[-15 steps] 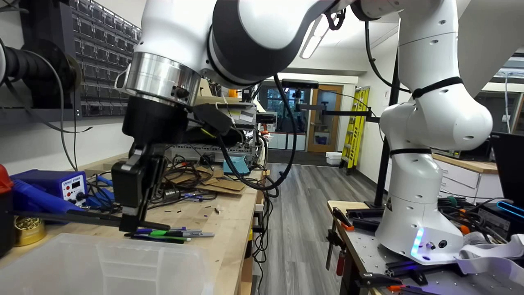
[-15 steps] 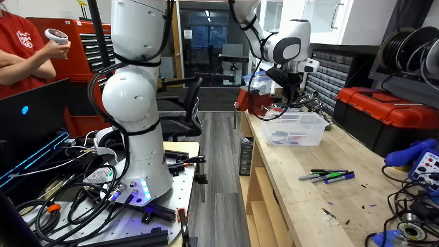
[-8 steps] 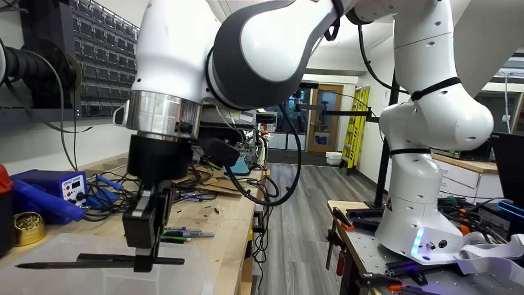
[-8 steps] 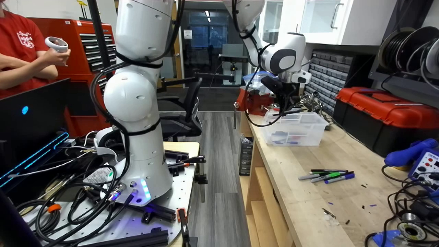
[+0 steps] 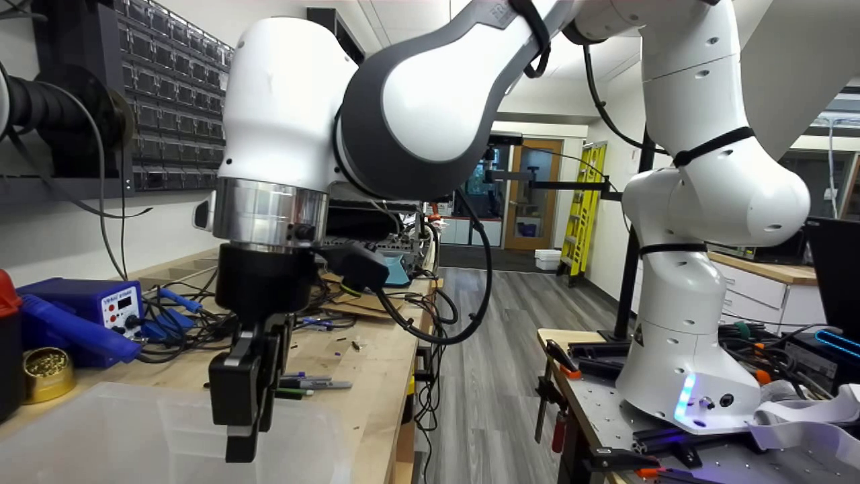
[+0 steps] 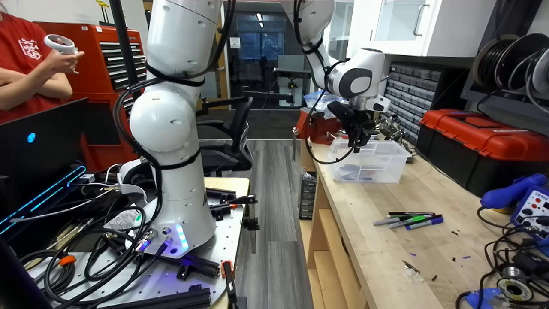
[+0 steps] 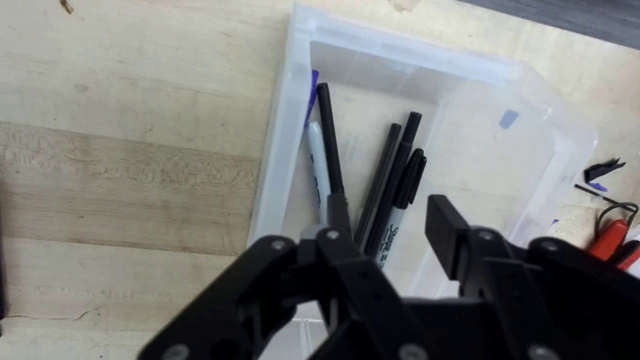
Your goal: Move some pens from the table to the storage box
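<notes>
The clear plastic storage box stands on the wooden table; its rim shows in the wrist view. My gripper is open and empty, above the box. It also shows over the box in both exterior views. Inside the box lie several black pens, a black-capped Sharpie, a pale marker and a purple piece. The left finger hides part of some. Several pens lie in a group on the table, among them a green marker and a purple one.
A red vise stands behind the box. A red and black toolbox stands along the wall side. A blue soldering station and tangled cables lie further along the table. My arm's cable loop hangs beside the box.
My gripper has straightened, come lower over the box and opened. The two dark pens it held are out of its fingers. The group on the table has not moved.
</notes>
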Available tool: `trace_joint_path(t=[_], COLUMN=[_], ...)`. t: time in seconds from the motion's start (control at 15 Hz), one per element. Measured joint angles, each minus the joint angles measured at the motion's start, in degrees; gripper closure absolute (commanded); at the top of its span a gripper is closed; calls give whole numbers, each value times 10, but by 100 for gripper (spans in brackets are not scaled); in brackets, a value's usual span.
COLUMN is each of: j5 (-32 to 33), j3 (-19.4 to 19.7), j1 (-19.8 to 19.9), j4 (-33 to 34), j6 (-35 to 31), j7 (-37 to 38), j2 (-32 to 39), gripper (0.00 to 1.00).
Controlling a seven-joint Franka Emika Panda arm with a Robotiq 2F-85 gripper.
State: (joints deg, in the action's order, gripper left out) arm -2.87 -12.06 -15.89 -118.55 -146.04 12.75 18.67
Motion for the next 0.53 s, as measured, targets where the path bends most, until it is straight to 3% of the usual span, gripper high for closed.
trace_joint_path(t=[0.2, 0.53], j5=[-2, -5], j3=[1, 5], j1=[2, 9], j4=[1, 2], j6=[-1, -2], j7=[0, 0], j2=[-6, -41], gripper=[5, 0])
